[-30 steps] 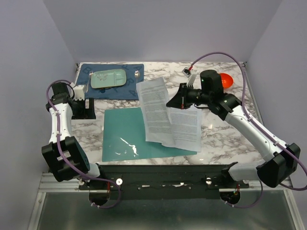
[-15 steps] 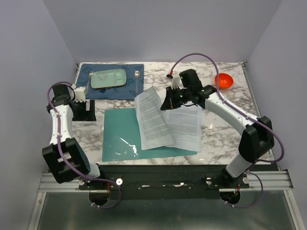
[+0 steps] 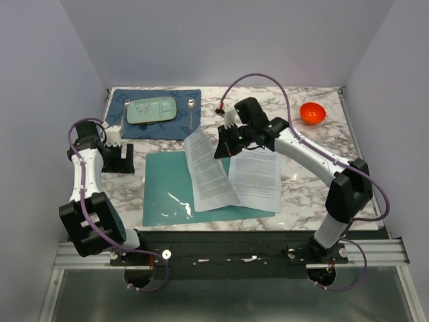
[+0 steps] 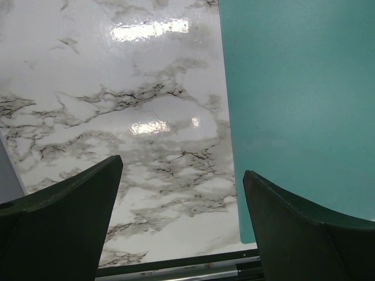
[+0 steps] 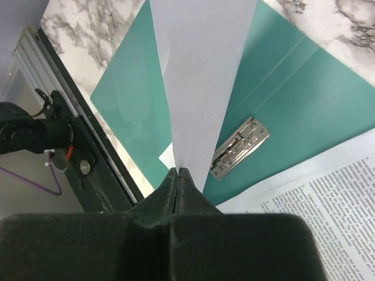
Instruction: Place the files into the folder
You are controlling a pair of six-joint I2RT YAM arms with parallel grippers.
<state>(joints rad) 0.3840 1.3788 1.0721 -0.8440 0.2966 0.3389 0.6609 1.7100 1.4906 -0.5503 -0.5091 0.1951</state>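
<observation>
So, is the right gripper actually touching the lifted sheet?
Touching. The right wrist view shows the right gripper shut on the sheet, pinching its edge.

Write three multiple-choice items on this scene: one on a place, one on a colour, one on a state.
1. The bowl sits on the table at:
A. the near left
B. the far right
C. the middle
2. The folder is:
A. red
B. white
C. teal
3. The right gripper is:
A. shut on a sheet
B. wide open
C. shut on nothing
Answers: 1 B, the top view shows it near the far right corner. 2 C, it is teal in all three views. 3 A, the right wrist view shows the jaws closed on the sheet's edge.
</observation>
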